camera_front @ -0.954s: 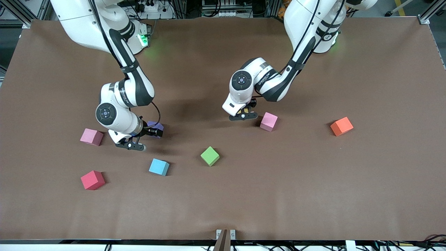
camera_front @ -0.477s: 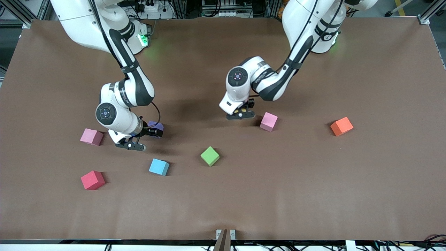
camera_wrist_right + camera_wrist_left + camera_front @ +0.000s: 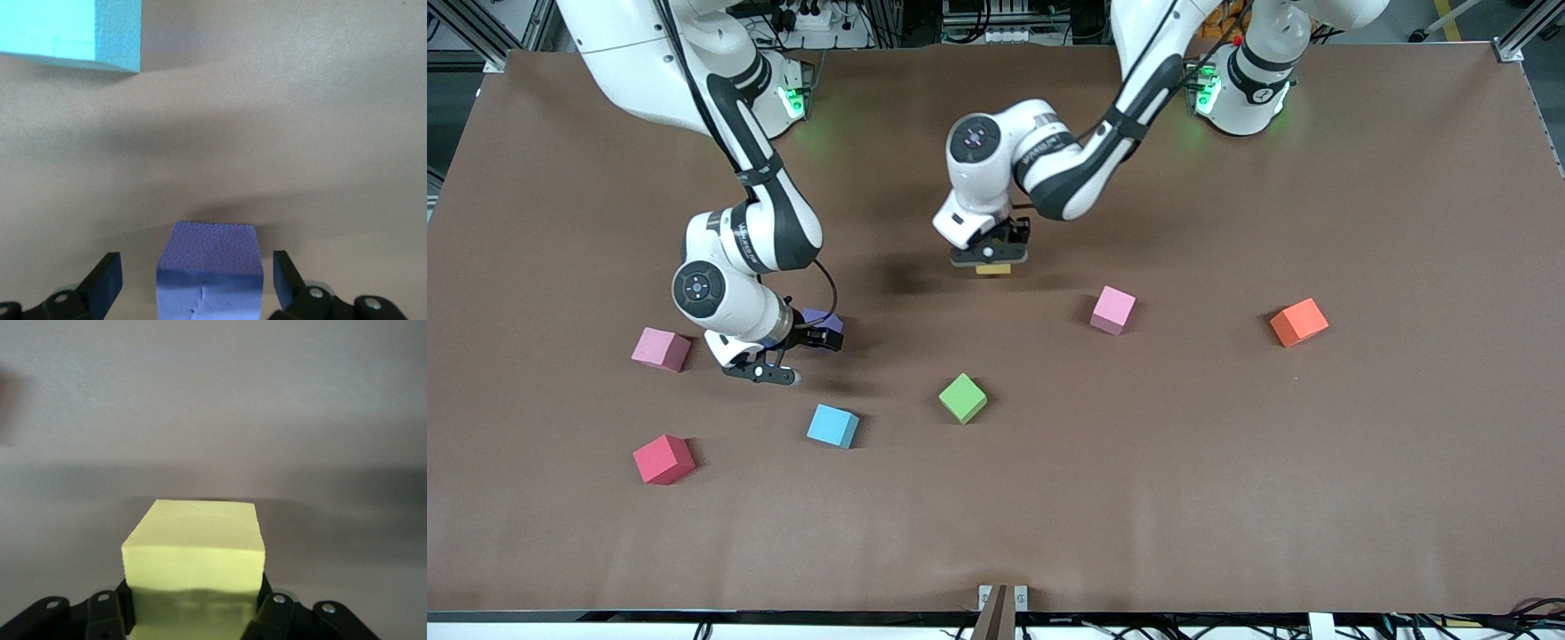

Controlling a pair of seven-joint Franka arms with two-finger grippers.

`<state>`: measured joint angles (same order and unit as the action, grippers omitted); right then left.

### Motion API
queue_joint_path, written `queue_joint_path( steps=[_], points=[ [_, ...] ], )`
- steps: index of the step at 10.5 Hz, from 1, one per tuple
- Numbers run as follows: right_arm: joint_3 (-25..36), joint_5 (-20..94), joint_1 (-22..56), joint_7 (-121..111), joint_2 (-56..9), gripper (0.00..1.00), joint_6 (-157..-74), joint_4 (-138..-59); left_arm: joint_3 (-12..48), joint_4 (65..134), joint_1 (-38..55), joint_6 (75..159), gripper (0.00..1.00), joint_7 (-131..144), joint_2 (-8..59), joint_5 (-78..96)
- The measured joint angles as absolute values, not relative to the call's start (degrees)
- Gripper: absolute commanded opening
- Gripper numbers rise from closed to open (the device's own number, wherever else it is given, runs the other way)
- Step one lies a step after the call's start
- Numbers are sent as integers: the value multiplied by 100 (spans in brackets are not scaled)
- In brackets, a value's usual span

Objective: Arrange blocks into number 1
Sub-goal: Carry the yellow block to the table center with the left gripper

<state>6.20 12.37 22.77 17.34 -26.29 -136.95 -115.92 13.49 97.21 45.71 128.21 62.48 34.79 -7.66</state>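
**Left jaws clamped on yellow, right jaws spread around purple**

The left gripper (image 3: 992,259) has its jaws closed against two sides of the yellow block (image 3: 193,563), which fills the space between them in the left wrist view. It hangs over bare table (image 3: 1227,462) near the middle, with the yellow block (image 3: 993,268) showing just under the fingers.

The right gripper (image 3: 791,351) is down at the table with its jaws spread wide. The purple block (image 3: 208,270) sits between the fingers (image 3: 105,280), a clear gap on each side, so nothing is gripped. In the front view the purple block (image 3: 823,322) peeks out beside the wrist.

The light blue block (image 3: 833,426) lies nearer the camera than that gripper. One pink block (image 3: 662,348) sits toward the right arm's end, just beside the right gripper. The other pink block (image 3: 1113,309) and the orange block (image 3: 1299,322) lie toward the left arm's end, well apart. The green cube (image 3: 963,397) rests near the centre, the red cube (image 3: 663,459) near the first pink block, closer to the camera.
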Motion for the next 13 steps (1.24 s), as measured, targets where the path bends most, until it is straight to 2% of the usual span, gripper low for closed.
queue_joint_path(
  steps=[4,7,13],
  points=[
    [617,1241,2307,1734,-2667,56,-13704,-11654,1349,9162,4912,12388,0,6248,3831,-751],
    [620,1241,2311,1731,-2663,54,-13716,-11674,1350,8646,5156,12137,0,6248,4305,-685],
    [647,1241,2310,1731,-2371,56,-13594,-11650,1353,8502,5261,12131,0,6243,4450,-684]
  ],
)
